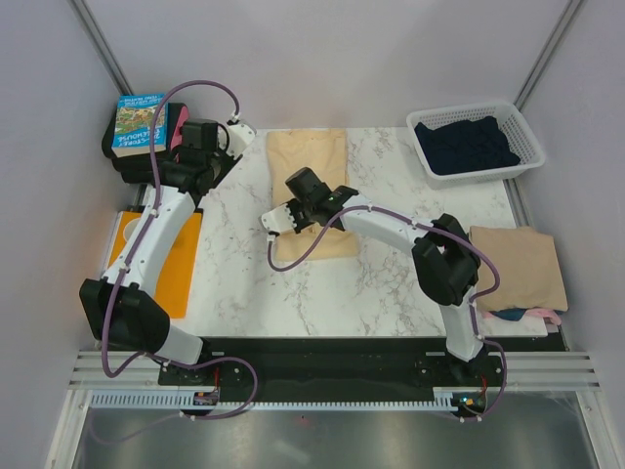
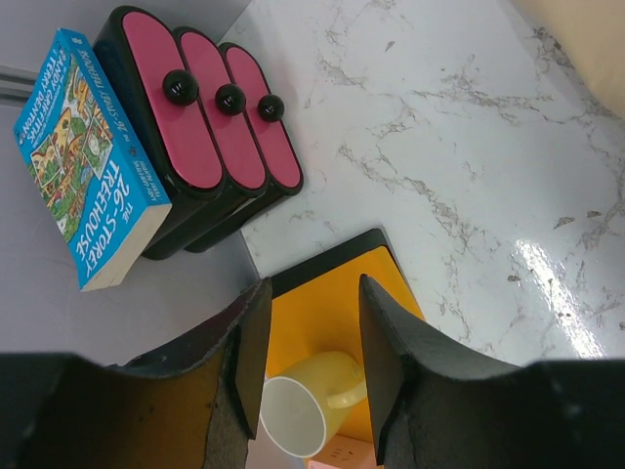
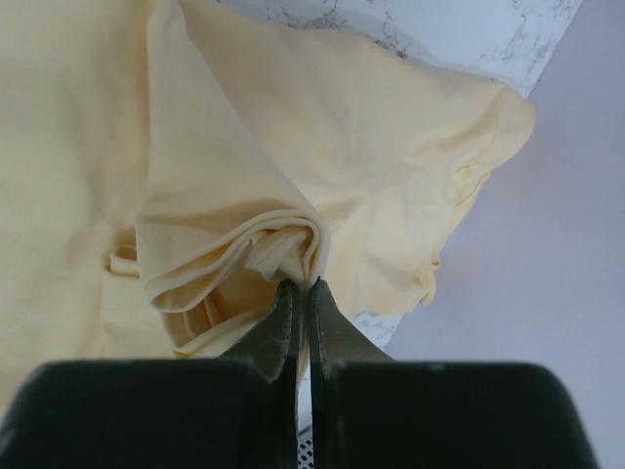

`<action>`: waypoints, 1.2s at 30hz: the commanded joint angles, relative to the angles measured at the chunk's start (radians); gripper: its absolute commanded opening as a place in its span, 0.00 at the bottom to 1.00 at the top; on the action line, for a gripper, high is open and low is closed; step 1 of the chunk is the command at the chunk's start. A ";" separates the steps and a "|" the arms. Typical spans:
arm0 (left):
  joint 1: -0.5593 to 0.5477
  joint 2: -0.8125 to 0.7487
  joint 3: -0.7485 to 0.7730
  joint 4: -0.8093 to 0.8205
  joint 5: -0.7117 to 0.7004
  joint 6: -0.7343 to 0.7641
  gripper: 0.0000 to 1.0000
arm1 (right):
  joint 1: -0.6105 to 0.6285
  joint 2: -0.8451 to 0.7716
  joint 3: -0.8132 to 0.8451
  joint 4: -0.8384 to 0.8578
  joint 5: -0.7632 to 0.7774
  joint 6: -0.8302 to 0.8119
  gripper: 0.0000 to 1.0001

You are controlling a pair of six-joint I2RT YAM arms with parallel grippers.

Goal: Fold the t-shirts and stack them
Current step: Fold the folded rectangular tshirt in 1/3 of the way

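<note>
Right gripper [image 3: 301, 293] is pinched tight on a bunched fold of the pale yellow t-shirt [image 3: 244, 147], with the cloth gathered into a small roll just above its closed tips. In the overhead view this gripper [image 1: 273, 225] sits at the left edge of the shirt's near end. The pale yellow t-shirt [image 1: 308, 156] lies as a long strip down the middle of the marble table [image 1: 391, 283], and its far end reaches the table's back edge. The wrist view shows layers of the shirt folded over each other, with one rumpled corner at the marble's edge.

The navy t-shirt [image 1: 464, 145] lies crumpled in a white basket [image 1: 527, 137] at the far right corner. At the near right, the tan t-shirt [image 1: 518, 264] lies folded on top of a pile. A strip of the pink t-shirt [image 1: 542, 315] shows from under its near edge, beside a bit of darker cloth.

The left gripper [image 2: 314, 288] is well apart from the shirts, at the far left corner of the table [image 1: 237, 127]. Its jaws stand partly apart with nothing between them. Its wrist camera looks down on an orange sheet [image 2: 332, 313] with a black border, where a pale yellow mug [image 2: 303, 405] rests. Beyond that stands a black stack with three pink lids [image 2: 210, 127], and a blue paperback book [image 2: 88, 166] lies flat on top of it.
</note>
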 commanded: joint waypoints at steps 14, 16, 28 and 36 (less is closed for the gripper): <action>0.007 0.024 0.015 0.035 0.010 0.030 0.49 | -0.018 -0.042 -0.177 0.623 0.177 0.068 0.98; 0.006 0.028 0.016 0.035 0.015 0.030 0.49 | -0.022 -0.050 -0.172 0.729 0.234 0.082 0.98; 0.004 0.004 -0.020 0.032 0.120 0.073 0.49 | -0.067 -0.231 -0.092 -0.014 -0.018 0.327 0.95; 0.002 0.005 -0.103 0.030 0.217 0.084 0.47 | -0.101 -0.319 -0.375 -0.136 -0.240 0.332 0.17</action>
